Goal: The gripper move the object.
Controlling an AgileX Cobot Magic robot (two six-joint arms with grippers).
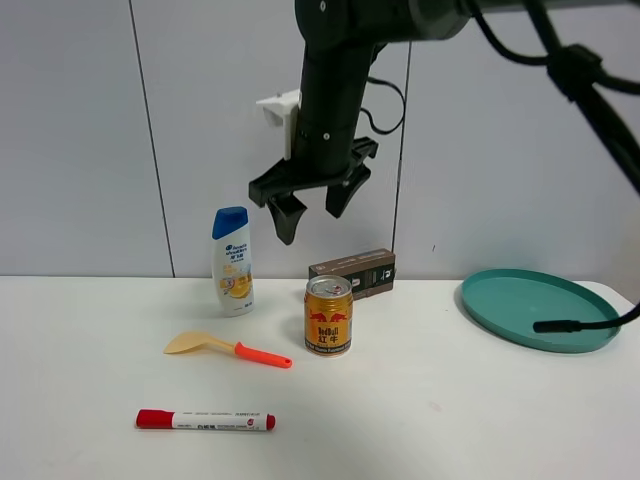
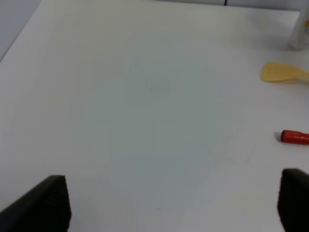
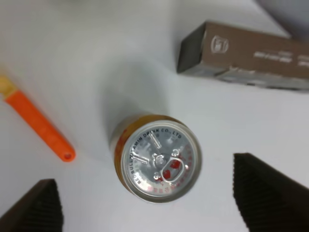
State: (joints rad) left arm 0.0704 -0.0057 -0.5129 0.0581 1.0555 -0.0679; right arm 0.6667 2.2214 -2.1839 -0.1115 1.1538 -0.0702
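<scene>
The gold Red Bull can (image 1: 328,316) stands upright on the white table, in front of a brown box. My right gripper (image 1: 312,205) hangs open and empty well above it, on the black arm with a small white module. In the right wrist view the can's silver pull-tab top (image 3: 160,165) lies between the two open fingertips (image 3: 268,191). My left gripper (image 2: 174,203) is open and empty over bare table; it does not show in the exterior view.
A white blue-capped shampoo bottle (image 1: 232,262) stands left of the can. A brown box (image 1: 352,274) lies behind it. A yellow spoon with orange handle (image 1: 228,348) and a red marker (image 1: 205,420) lie in front left. A teal plate (image 1: 538,309) sits at right.
</scene>
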